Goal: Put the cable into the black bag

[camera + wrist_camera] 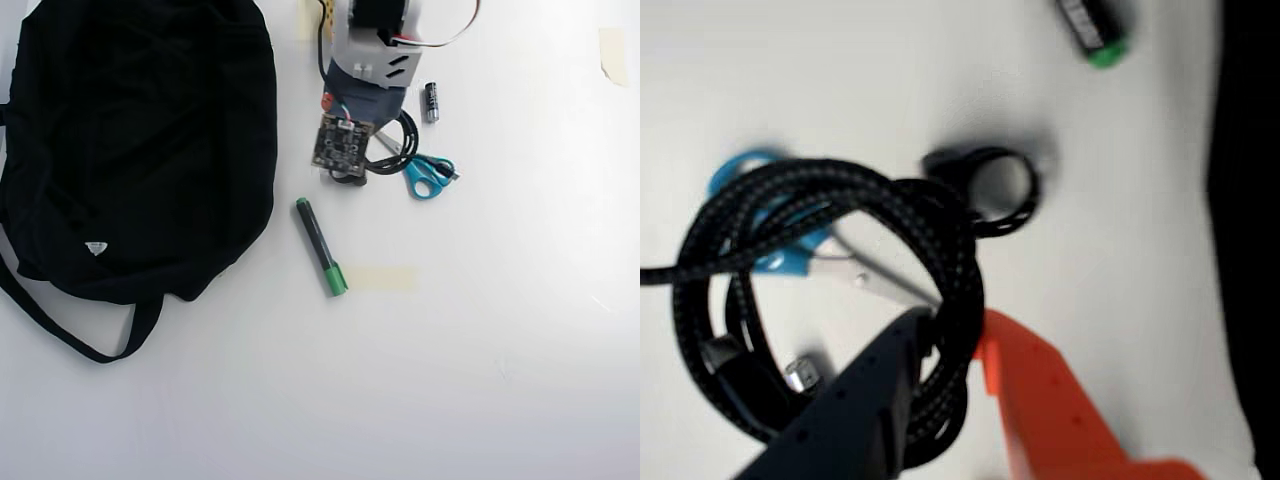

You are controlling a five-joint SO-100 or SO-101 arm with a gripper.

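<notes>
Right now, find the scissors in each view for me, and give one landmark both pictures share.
Wrist view: the scissors lie left of centre, their blue handles mostly hidden under the coiled cable.
Overhead view: the scissors lie top centre, just right of the arm, beside the cable.
Shared landmark: the green-capped marker, at the wrist view's top right and at the overhead view's centre.

The cable [830, 215] in the claw [955, 335] has a braided black cloth sheath flecked with pale thread, rough-looking, with a shiny metal plug below it. The claw's own fingers look like matt plastic, one dark, one orange. Behind the cable, the scissors [780, 235] have glossy blue plastic handles and bare metal blades. The surface [1120, 200] is smooth, matt white. Well aside, the black bag [130, 140] is soft matt cloth
</notes>
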